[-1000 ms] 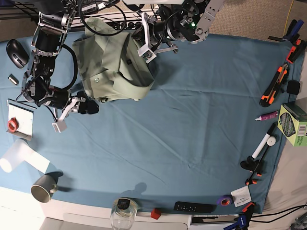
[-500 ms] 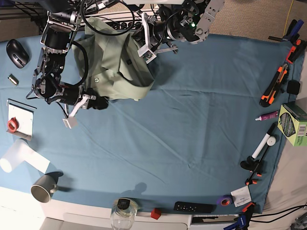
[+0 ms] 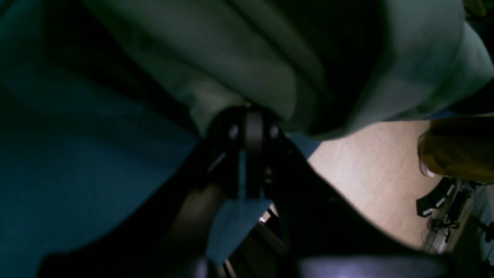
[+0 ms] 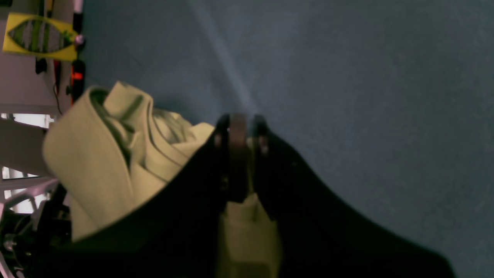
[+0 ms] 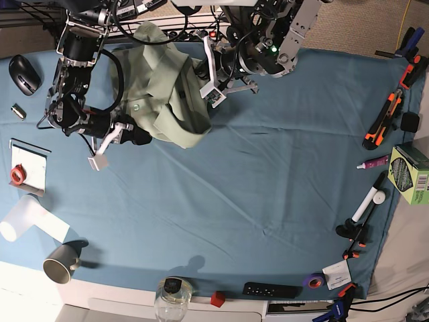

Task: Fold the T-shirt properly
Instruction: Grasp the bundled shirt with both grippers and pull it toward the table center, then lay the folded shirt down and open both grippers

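On the left of the base view, the right gripper [image 5: 137,134] is seen clamped on the lower edge of the shirt [image 5: 164,90], whose soft sage-green cloth is bunched in thick rumpled folds at the far left of the teal table cloth [image 5: 268,174]. Further right, the left gripper [image 5: 204,70] is closed on the shirt's other side. Only in the right wrist view are rolled layers of fabric shown pinched between the black fingers [image 4: 227,154]. In the left wrist view, dim cloth is seen draped over the closed jaws.
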